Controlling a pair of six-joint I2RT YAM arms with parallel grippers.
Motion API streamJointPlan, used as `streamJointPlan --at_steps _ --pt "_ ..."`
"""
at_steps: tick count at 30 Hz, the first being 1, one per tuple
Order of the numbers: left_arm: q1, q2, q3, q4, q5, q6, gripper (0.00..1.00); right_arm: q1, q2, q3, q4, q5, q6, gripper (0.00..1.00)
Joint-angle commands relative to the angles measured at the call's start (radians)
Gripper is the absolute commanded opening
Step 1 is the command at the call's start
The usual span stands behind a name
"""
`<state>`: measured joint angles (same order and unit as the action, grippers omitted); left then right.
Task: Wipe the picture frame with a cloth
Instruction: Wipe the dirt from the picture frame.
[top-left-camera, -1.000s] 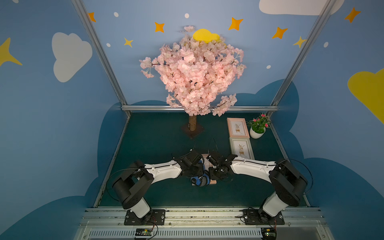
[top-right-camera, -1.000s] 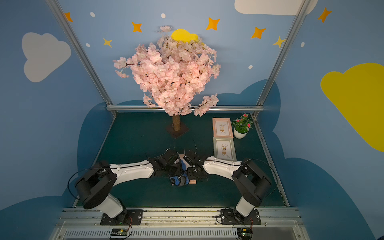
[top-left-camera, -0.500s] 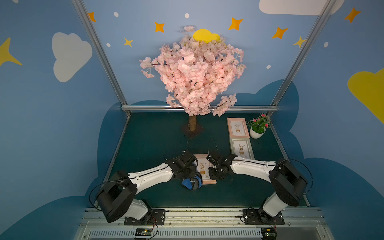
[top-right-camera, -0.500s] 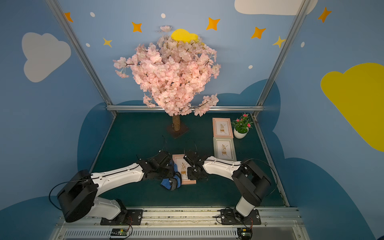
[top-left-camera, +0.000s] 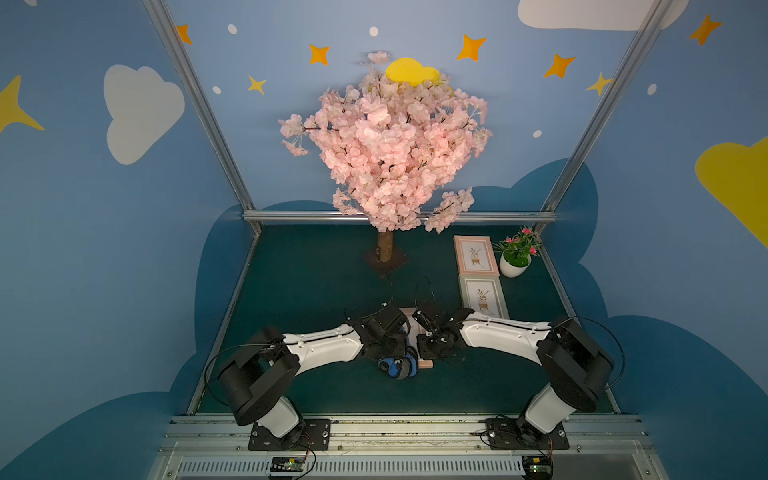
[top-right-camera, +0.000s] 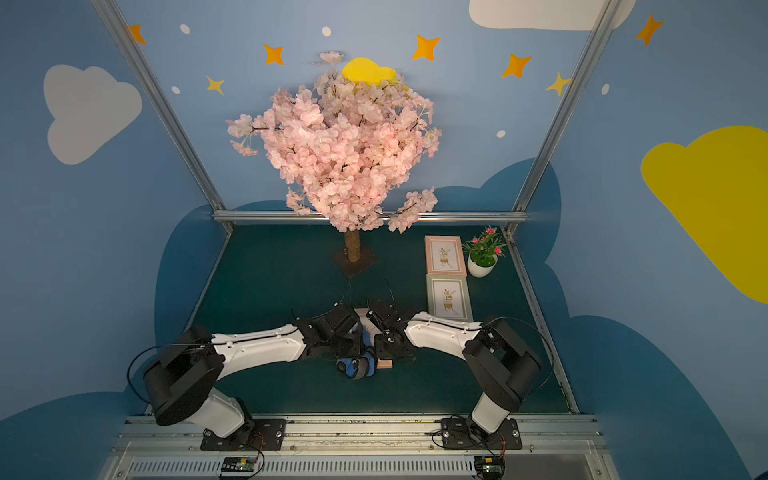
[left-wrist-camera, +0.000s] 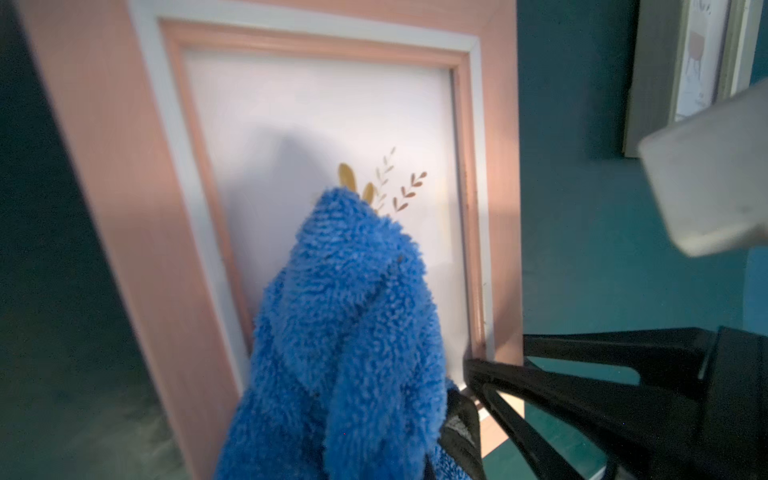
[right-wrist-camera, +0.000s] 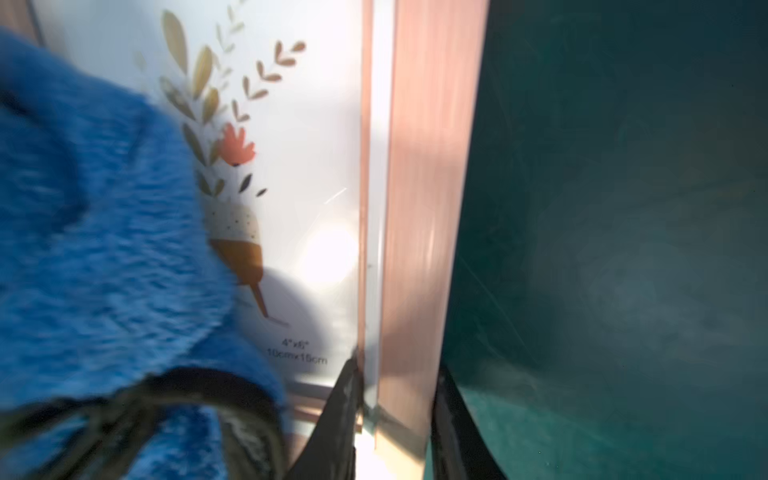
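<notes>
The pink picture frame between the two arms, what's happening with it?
The left claw is shut on a bunched blue cloth, which rests on the glass of the pink picture frame. The right claw clamps the frame's side rail, steadying it. Wiping looks to be underway.

**Legible text: 1 size label**

Right wrist view. The paper insert (right-wrist-camera: 316, 124) inside the pink picture frame (right-wrist-camera: 415, 208) carries 2 printed grey lines below the vase drawing (right-wrist-camera: 239, 241), slightly blurred. Upper line: 4"x6". Lower line: 10cmx15cm. In the other views no lettering is readable.
</notes>
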<state>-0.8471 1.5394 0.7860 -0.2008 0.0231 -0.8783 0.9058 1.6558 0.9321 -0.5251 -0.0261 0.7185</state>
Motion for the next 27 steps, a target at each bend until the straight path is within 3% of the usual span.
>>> streamJointPlan --at_steps 1,6,14,24,27 --pt "0.053 -0.071 -0.060 -0.159 -0.050 0.020 0.03 0.005 0.047 -0.007 0.038 -0.007 0.000 0.20" --pt "0.055 -0.096 -0.041 -0.141 -0.039 0.056 0.03 0.006 0.050 -0.004 0.042 -0.011 0.001 0.20" --pt "-0.015 0.105 0.070 0.003 0.036 0.023 0.03 0.007 0.039 -0.015 0.042 -0.009 0.004 0.19" --pt "0.167 0.103 0.078 -0.065 -0.068 0.136 0.03 0.010 0.034 -0.018 0.043 -0.008 0.002 0.20" --pt "0.180 0.137 0.118 -0.059 -0.047 0.145 0.03 0.013 0.035 -0.018 0.047 -0.009 0.002 0.20"
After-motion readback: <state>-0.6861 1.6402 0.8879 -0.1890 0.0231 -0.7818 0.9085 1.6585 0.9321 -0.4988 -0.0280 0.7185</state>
